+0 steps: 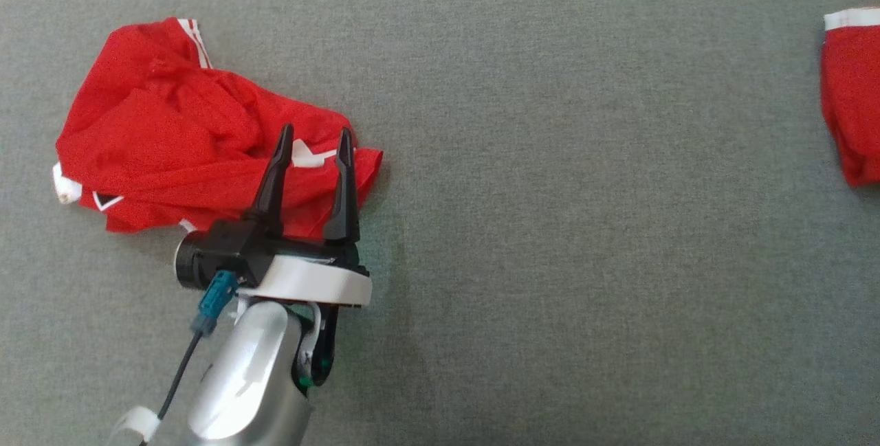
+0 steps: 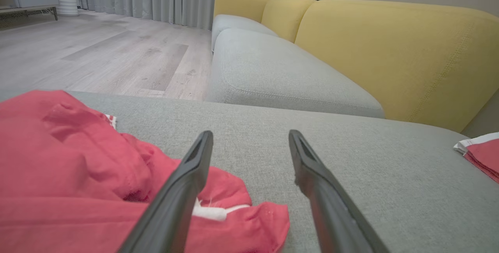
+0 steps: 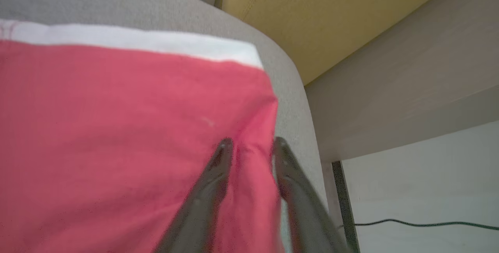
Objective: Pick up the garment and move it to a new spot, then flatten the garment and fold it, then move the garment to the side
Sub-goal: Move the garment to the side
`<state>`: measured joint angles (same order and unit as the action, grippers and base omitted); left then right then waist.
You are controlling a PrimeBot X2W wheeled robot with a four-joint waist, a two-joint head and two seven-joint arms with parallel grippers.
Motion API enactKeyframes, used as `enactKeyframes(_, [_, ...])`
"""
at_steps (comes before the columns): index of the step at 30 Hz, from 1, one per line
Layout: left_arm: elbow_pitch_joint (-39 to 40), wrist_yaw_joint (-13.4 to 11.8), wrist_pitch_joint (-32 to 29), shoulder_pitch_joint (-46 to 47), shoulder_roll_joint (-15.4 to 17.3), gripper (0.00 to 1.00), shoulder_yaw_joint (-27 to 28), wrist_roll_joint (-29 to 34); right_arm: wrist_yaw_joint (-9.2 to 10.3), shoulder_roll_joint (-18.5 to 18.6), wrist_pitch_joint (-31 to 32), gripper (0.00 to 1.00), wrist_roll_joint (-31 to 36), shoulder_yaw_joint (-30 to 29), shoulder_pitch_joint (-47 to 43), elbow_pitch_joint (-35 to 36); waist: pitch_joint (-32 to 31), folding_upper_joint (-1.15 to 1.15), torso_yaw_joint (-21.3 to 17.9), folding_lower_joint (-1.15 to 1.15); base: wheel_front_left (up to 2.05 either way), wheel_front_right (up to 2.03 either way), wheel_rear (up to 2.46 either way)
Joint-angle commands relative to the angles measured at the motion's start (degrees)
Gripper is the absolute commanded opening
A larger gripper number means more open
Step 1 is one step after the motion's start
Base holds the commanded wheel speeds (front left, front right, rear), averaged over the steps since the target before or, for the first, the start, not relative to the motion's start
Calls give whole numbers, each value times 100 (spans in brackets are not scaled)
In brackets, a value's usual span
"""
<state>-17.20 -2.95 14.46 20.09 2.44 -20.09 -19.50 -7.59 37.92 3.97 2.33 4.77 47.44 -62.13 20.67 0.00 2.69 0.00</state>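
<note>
A crumpled red garment (image 1: 172, 130) with white trim lies at the left of the grey cushion (image 1: 550, 226). My left gripper (image 1: 315, 130) hovers open over its right edge. In the left wrist view, that gripper (image 2: 250, 133) has one finger over the red cloth (image 2: 58, 159) and the other over bare cushion. A second red garment (image 1: 852, 102) with a white band lies flat at the cushion's far right. My right gripper (image 3: 252, 140) rests on it near its right edge, fingers slightly parted with a ridge of the cloth (image 3: 117, 128) between them.
The cushion's right edge (image 3: 296, 89) drops off just beside the second garment, with a cable (image 3: 409, 223) on the floor below. A yellow backrest (image 2: 390, 58) rises behind the seat. A further grey seat (image 2: 273, 73) and wooden floor (image 2: 97, 50) lie beyond.
</note>
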Motion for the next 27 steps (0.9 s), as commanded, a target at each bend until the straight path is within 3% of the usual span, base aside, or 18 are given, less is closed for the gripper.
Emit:
enactKeyframes(1, [153, 2, 54, 149, 43, 100, 211, 47, 10, 81, -127, 100, 129, -94, 87, 141, -49, 0, -19, 0, 0, 0, 0])
enactKeyframes(8, [121, 20, 54, 27, 43, 100, 344, 40, 10, -334, -334, 100, 664, -603, 38, 435, -396, 0, -153, 0, 0, 0, 0])
enactKeyframes(13, [163, 43, 54, -119, 43, 100, 448, 46, 10, -845, -621, 100, 790, -789, 27, 969, -809, 0, -222, 0, 0, 0, 0])
enactKeyframes(23, [230, 82, 54, -607, 43, 100, 698, 109, 10, -2315, -1302, 100, 236, -699, -649, 2420, -1499, 0, -314, 0, 0, 0, 0])
enactKeyframes(27, [213, 116, 54, -779, 43, 100, 735, 144, 10, -2682, -1385, 100, -9, -595, -1002, 2795, -1654, 0, -331, 0, 0, 0, 0])
